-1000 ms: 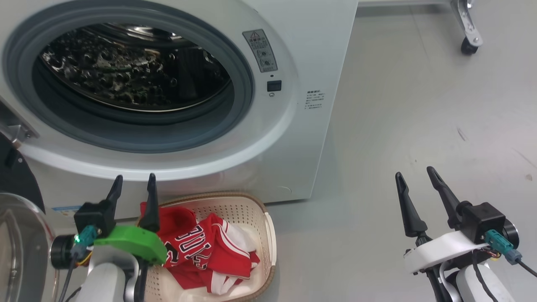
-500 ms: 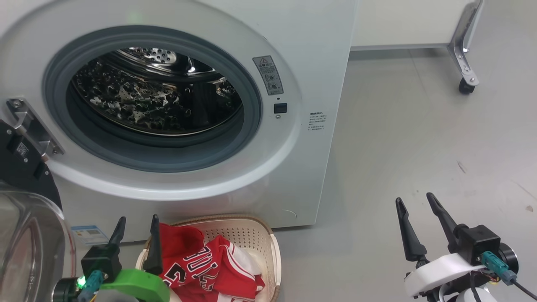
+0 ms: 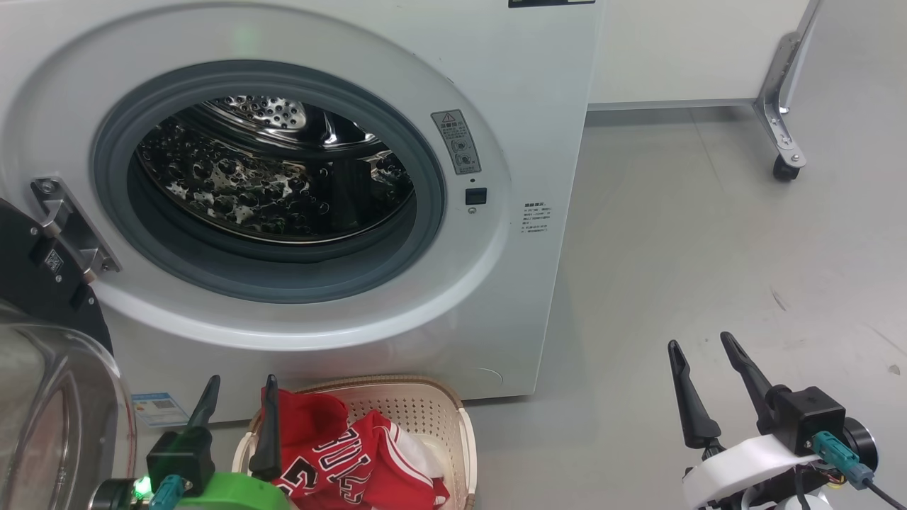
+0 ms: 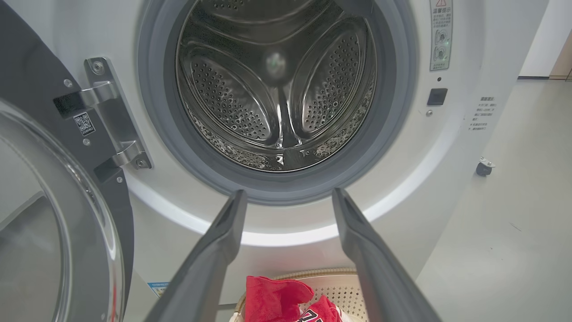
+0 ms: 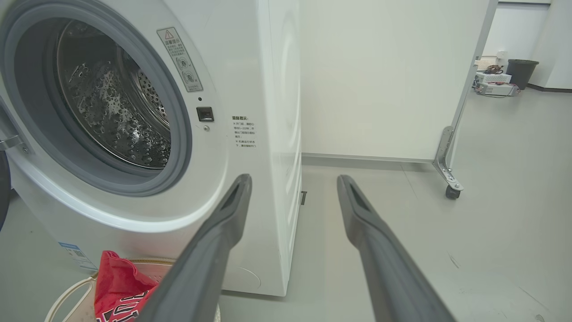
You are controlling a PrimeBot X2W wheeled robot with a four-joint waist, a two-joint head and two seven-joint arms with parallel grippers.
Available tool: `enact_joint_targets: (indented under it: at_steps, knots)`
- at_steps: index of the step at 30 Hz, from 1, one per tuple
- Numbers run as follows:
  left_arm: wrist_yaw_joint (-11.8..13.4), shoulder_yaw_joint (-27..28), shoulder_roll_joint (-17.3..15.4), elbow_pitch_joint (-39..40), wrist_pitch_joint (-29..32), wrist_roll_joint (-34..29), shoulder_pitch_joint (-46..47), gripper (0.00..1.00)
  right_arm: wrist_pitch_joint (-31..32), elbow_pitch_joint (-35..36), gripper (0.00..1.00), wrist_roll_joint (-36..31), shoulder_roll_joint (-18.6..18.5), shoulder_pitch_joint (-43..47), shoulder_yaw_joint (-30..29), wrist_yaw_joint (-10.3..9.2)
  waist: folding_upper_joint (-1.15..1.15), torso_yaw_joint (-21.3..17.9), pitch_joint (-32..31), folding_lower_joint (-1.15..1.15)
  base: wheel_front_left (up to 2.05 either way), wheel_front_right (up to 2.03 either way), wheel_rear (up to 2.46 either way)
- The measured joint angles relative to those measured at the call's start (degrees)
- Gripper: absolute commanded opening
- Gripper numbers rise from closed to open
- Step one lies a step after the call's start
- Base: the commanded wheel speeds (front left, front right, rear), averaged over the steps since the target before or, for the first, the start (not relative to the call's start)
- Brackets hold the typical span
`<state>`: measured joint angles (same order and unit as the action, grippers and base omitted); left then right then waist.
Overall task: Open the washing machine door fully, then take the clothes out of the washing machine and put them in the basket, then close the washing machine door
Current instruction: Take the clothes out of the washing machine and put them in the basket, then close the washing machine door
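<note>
The white washing machine (image 3: pixel 538 85) stands with its steel drum (image 4: pixel 277 80) bare and nothing red showing inside. Its door (image 3: pixel 42 425) hangs swung out at the left on a metal hinge, glass bowl toward me. The red clothes (image 3: pixel 333 453) lie in the cream basket (image 3: pixel 425 411) on the floor in front of the machine. My left gripper (image 3: pixel 242 380) is open and holds nothing, hovering over the basket's left edge and pointing at the drum (image 4: pixel 288 191). My right gripper (image 3: pixel 699 341) is open over bare floor to the machine's right.
Grey floor (image 3: pixel 708 248) stretches to the right of the machine. A white panel on a metal castor leg (image 3: pixel 783 166) stands behind it. Far off in the right wrist view are a black bin (image 5: pixel 520 71) and some boxes.
The head camera has tilted up, so the machine, basket and both grippers sit lower in the picture. Both grippers stay open, and the clothes stay in the basket.
</note>
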<state>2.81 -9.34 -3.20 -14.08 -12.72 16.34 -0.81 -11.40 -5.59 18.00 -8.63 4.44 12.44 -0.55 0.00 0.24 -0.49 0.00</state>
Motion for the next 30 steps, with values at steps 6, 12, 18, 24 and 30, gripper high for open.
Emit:
enact_joint_targets:
  at_steps: [6,12,18,24,30]
  knots:
    - [0.02,-0.29,-0.33,2.92,0.57,-0.31,-0.84,1.0,0.31,1.08,1.0,0.0,-0.03,0.61,0.01,-0.18,0.0,0.0,0.04,0.0,0.0,0.0,0.0]
    - [0.53,-0.55,-0.85,5.02,1.56,-0.68,-2.19,1.0,0.58,1.9,1.0,0.0,-0.1,0.83,0.0,-0.2,0.0,0.04,0.16,0.0,0.0,0.0,0.0]
    - [1.02,-0.54,-1.1,7.05,2.15,-1.34,-3.0,1.0,1.08,2.53,1.0,0.0,-0.27,0.87,-0.01,-0.7,0.0,0.2,0.27,0.0,0.0,0.0,0.0]
    - [1.51,-0.67,-1.18,9.07,3.13,-1.82,-3.72,1.0,1.27,3.18,1.0,0.0,-0.4,0.92,-0.01,-0.71,0.0,0.37,0.32,0.0,0.0,0.0,0.0]
    - [1.55,-0.86,-1.22,10.56,3.97,-1.99,-4.34,1.0,1.66,3.57,1.0,0.0,-0.43,1.22,-0.01,-1.09,0.0,0.39,0.36,0.0,-0.1,0.14,-0.04]
